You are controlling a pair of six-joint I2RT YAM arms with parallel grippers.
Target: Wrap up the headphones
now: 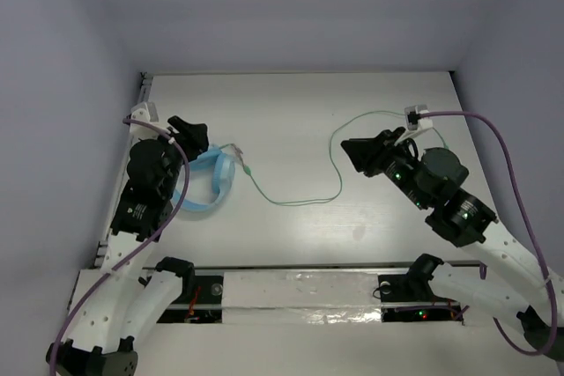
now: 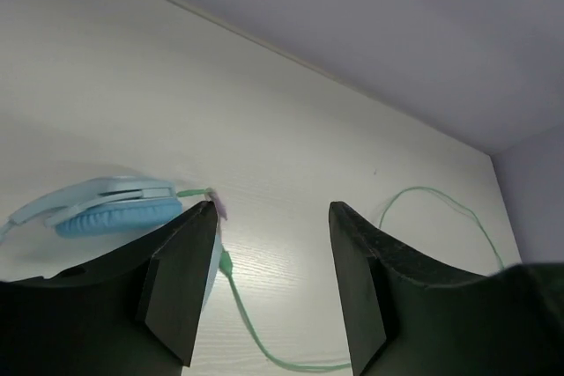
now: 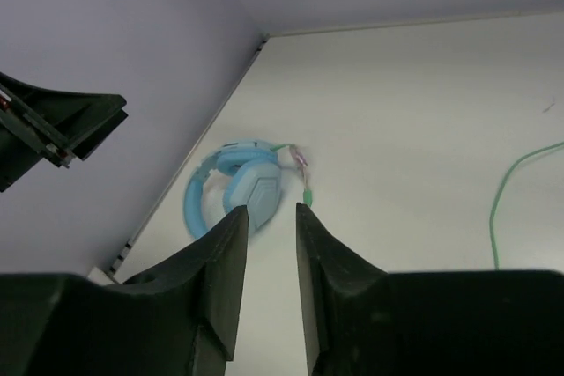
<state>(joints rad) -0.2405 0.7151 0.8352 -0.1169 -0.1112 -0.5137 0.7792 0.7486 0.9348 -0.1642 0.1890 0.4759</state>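
The light blue headphones (image 1: 211, 184) lie flat at the left of the white table. They also show in the left wrist view (image 2: 115, 209) and in the right wrist view (image 3: 251, 187). Their thin pale green cable (image 1: 300, 202) runs right across the table, loops up and ends out of sight by my right wrist. It also shows in the left wrist view (image 2: 251, 323) and the right wrist view (image 3: 498, 200). My left gripper (image 1: 192, 136) hovers just behind the headphones, half open and empty (image 2: 273, 209). My right gripper (image 1: 355, 154) is at mid-right, jaws narrowly apart and empty (image 3: 271, 210), pointing toward the headphones.
Pale walls close the table (image 1: 291, 129) at the back and both sides. A purple robot cable (image 1: 502, 143) arcs over my right arm. A taped rail (image 1: 300, 288) with the arm bases runs along the near edge. My left arm (image 3: 53, 125) shows in the right wrist view.
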